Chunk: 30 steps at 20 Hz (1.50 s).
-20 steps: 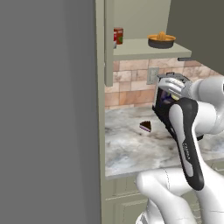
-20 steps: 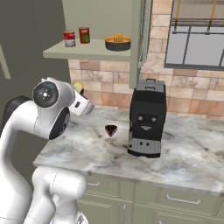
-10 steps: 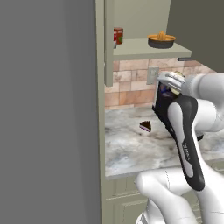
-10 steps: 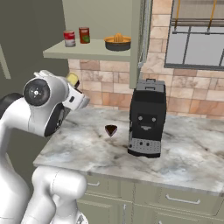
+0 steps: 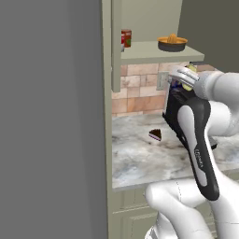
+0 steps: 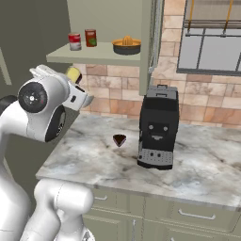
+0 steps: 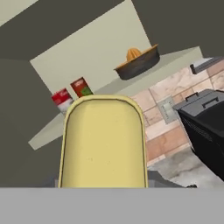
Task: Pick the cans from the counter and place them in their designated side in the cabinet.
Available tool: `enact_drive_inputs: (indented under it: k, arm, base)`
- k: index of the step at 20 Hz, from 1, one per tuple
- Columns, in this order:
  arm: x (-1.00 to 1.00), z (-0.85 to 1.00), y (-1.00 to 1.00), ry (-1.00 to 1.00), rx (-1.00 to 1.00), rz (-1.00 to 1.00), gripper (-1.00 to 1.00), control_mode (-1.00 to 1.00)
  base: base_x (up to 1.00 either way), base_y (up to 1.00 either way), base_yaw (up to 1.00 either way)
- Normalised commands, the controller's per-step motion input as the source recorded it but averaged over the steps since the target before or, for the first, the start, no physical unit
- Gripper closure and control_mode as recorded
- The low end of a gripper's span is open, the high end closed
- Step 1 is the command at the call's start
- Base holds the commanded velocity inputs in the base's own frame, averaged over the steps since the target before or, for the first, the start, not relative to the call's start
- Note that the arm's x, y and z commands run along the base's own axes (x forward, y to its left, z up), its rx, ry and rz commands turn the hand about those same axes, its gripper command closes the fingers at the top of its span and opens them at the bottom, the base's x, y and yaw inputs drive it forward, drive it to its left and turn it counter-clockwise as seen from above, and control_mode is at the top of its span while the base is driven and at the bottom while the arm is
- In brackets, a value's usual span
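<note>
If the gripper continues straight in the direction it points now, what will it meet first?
Probably the cabinet shelf edge or the two cans standing on it; the held yellow-topped can hides the exact line, so depth is unclear.

You are facing a brick-tiled wall point(image 6: 197, 103) in tan and reddish tones, running behind the worktop. A window point(image 6: 207, 42) with grey slatted panes is sitting at the upper right. A dark grey wall panel point(image 5: 51, 116) is filling the left side. Pale green drawer fronts point(image 6: 188, 214) are lining the base below.
</note>
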Motion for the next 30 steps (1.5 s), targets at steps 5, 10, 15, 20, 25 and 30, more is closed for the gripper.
enact_drive_inputs:
  k: [5, 10, 15, 20, 25, 30]
  arm:
    - [-0.02, 0.32, 0.03, -0.07, 0.00, 0.00, 1.00, -1.00]
    - [-0.01, 0.26, 0.00, 0.06, 0.00, 0.00, 1.00, -1.00]
    - [-0.01, 0.24, 0.02, 0.05, 0.00, 0.00, 1.00, -1.00]
    - [0.03, 0.13, 0.10, 0.01, 0.00, 0.00, 1.00, -1.00]
    - [0.18, 0.02, 0.09, 0.01, 0.00, 0.00, 1.00, -1.00]
    - [0.20, 0.00, 0.00, 0.01, 0.00, 0.00, 1.00, -1.00]
  base:
    - [0.00, 0.00, 0.00]
    - [0.00, 0.00, 0.00]
    - [0.00, 0.00, 0.00]
    - [0.00, 0.00, 0.00]
    - [0.00, 0.00, 0.00]
    - [0.00, 0.00, 0.00]
